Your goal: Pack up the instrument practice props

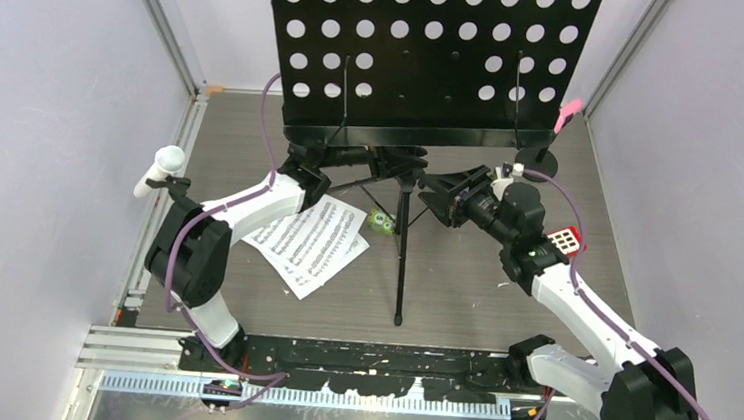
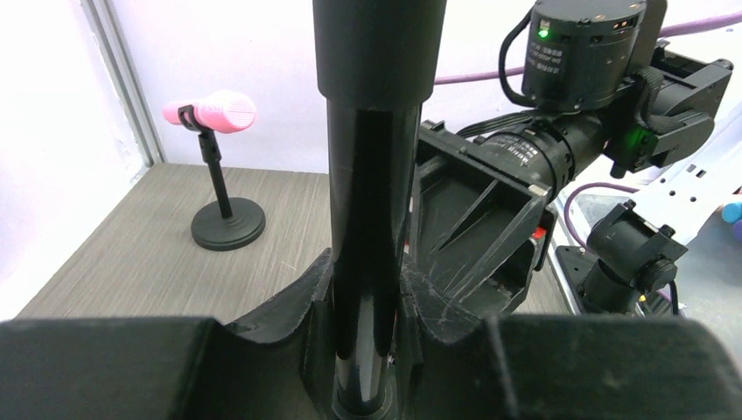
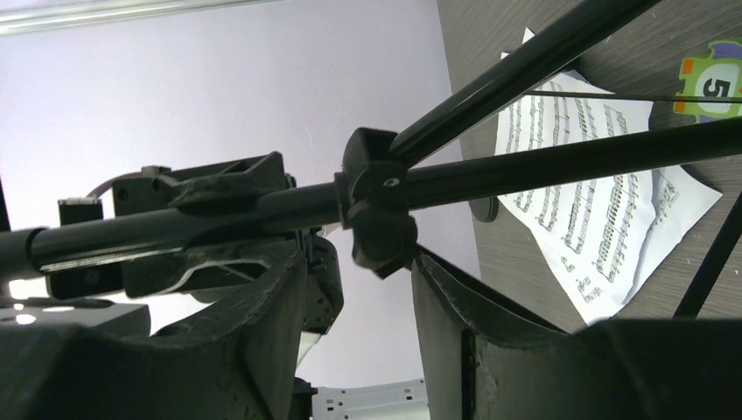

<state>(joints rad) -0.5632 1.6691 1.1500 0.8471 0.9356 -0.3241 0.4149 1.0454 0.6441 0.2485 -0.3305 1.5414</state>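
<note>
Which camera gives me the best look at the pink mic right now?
Left wrist: the pink mic shows whole, clipped on its round-based mount by the wall. Top external catches only a pink end of it beside the music desk. Right wrist does not show it.

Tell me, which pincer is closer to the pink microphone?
Right. The right pincer straddles the stand pole on the side of the pink microphone, in front of it; the left pincer clamps the pole from the opposite side, farther off.
</note>
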